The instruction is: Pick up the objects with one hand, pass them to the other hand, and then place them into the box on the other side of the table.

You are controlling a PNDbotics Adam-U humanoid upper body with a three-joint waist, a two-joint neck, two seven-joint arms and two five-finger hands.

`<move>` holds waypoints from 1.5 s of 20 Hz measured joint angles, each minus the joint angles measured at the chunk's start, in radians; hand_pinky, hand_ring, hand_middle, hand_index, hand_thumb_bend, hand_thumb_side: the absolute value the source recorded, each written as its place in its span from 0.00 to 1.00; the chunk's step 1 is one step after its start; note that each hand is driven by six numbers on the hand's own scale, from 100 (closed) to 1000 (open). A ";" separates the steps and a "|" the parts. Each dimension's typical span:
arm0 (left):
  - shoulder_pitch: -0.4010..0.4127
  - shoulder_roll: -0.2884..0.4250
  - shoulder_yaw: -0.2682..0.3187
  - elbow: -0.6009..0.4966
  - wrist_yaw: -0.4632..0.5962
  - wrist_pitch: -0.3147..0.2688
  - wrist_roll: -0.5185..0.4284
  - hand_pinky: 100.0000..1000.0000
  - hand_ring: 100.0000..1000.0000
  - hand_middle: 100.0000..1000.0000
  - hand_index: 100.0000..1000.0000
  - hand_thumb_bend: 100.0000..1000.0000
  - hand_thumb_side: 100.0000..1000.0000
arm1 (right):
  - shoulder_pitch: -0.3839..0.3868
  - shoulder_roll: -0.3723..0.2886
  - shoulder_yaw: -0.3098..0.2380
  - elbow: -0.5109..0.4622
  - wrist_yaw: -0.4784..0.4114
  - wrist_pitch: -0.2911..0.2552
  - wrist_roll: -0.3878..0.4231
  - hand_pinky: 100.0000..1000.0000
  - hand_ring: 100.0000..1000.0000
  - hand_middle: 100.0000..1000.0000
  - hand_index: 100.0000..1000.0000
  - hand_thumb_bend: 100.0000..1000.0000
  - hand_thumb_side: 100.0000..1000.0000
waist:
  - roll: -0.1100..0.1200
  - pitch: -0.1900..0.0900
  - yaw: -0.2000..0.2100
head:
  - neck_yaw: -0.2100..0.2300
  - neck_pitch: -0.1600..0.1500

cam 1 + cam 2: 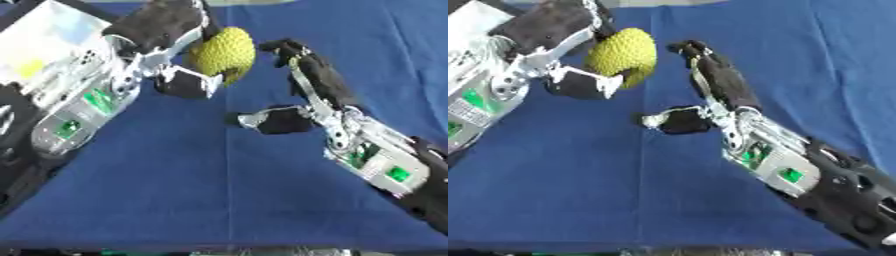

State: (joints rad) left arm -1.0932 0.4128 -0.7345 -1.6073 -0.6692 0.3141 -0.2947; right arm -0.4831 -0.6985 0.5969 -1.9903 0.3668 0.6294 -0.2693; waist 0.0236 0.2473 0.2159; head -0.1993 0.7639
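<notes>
Left eye view shows a blue cloth (pixel 219 200) covering the table. Above it the right hand (pixel 315 95) reaches up from the right, fingers bent and partly open, near the fruit but apart. Farther up, the left hand (pixel 171 35) holds the yellow bumpy fruit (pixel 225 54) between curled fingers and thumb.

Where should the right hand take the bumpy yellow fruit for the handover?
Probably on its bare right face, coming in from the right. The left hand curls round the yellow fruit from the left and top, thumb underneath, leaving the rounded right side free. The right hand is open just beside it, fingers pointing toward that face.
</notes>
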 measured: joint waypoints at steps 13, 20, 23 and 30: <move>0.078 0.167 0.106 0.023 -0.035 0.031 0.047 0.72 0.54 0.38 0.30 0.00 0.16 | 0.022 -0.021 -0.018 0.000 -0.004 0.004 -0.027 0.31 0.72 0.82 0.86 0.79 0.33 | -0.001 0.000 -0.001 | 0.019 0.000; 0.114 0.221 0.186 0.064 -0.033 0.056 0.104 0.72 0.53 0.37 0.30 0.00 0.15 | 0.027 -0.027 -0.036 0.000 -0.033 -0.002 -0.069 0.30 0.71 0.82 0.85 0.67 0.25 | -0.006 0.000 -0.003 | 0.058 0.000; 0.125 0.242 0.220 0.082 -0.031 0.073 0.126 0.72 0.53 0.37 0.29 0.00 0.15 | 0.028 -0.029 -0.042 0.000 -0.053 -0.006 -0.088 0.30 0.71 0.82 0.84 0.64 0.24 | -0.009 0.000 -0.004 | 0.076 -0.001; 0.140 0.274 0.288 0.154 -0.033 0.100 0.174 0.72 0.52 0.36 0.29 0.00 0.14 | 0.031 -0.030 -0.055 0.000 -0.088 -0.019 -0.127 0.28 0.69 0.81 0.83 0.65 0.23 | -0.015 0.000 -0.010 | 0.113 -0.021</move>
State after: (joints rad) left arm -0.9528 0.6863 -0.4467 -1.4534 -0.7025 0.4145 -0.1207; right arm -0.4522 -0.7283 0.5419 -1.9903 0.2788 0.6105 -0.3964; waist 0.0089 0.2472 0.2058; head -0.0863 0.7433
